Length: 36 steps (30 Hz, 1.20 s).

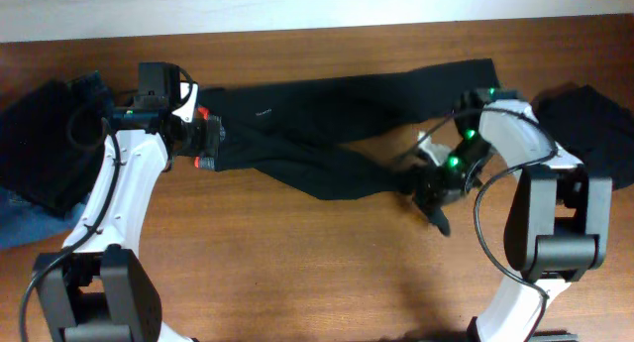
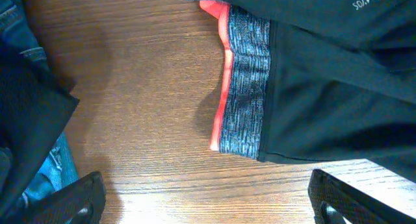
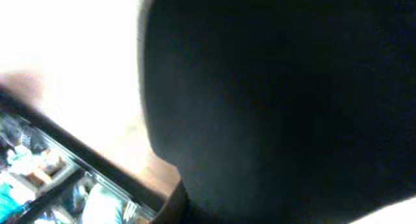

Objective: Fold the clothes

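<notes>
Black trousers (image 1: 327, 119) lie across the far-centre table (image 1: 297, 273), grey waistband (image 2: 244, 87) at left. The left gripper (image 2: 208, 201) is spread wide over the waistband, holding nothing. The right gripper (image 1: 433, 191) is closed on trouser cloth, right of centre.

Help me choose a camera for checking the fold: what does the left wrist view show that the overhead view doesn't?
Only the left wrist view: the grey waistband and red-orange trim clearly, plus the left hand standing open. Only the overhead view: the whole black trousers stretched across the table, and the right hand closed on a leg. Both: the trousers' waist end on the wood.
</notes>
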Available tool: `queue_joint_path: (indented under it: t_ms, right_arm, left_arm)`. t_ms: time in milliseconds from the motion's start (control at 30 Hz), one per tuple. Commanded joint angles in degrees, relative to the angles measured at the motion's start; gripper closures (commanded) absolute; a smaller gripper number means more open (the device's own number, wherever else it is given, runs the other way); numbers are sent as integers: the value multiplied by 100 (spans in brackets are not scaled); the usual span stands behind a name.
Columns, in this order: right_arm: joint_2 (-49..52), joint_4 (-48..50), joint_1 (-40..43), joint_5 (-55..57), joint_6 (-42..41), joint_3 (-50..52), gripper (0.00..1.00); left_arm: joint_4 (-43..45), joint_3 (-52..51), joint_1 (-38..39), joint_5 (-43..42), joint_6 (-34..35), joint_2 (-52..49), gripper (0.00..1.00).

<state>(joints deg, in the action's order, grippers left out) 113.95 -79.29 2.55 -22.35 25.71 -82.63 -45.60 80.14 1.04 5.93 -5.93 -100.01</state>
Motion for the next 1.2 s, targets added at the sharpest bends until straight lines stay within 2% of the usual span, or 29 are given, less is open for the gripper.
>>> queue_joint_path:
  t_ms: [0,100,167,200,233,300,400,533,900,1167]
  right_arm:
    - [-101,138,175,-850,356,-817,96]
    - [-101,990,592,-262,-1366,-1176,94]
    - [-98,1408,925,479,-2830,-1178,78]
    - [-90,1438,1058,636,-3272,-1167,70]
    - [-76,1399,1191,638,-3506,-1156,67]
    - [-74,1145,1390,573,-3517,-1123,67]
    - [-74,680,1473,686,-3333,-1102,54]
    - [-74,358,1434,879,-3101,-1102,51]
    - [-74,-199,1403,1705,-2848,-822,49]
    - [-74,378,1150,1707,-2267,166,47]
  left_arm:
    - [15,-42,-9,-61,76,-28,1]
    - [4,-42,-9,-63,76,-28,1]
    - [-20,-42,-9,-61,76,-28,1]
    - [-33,-42,-9,-61,76,-28,1]
    - [-44,-42,-9,-61,76,-28,1]
    - [-50,-42,-9,-61,74,-28,1]
    - [-28,-42,-9,-61,74,-28,1]
    - [-31,-42,-9,-61,76,-28,1]
    - [-31,-42,-9,-61,76,-28,1]
    - [-7,-42,-9,-61,74,-28,1]
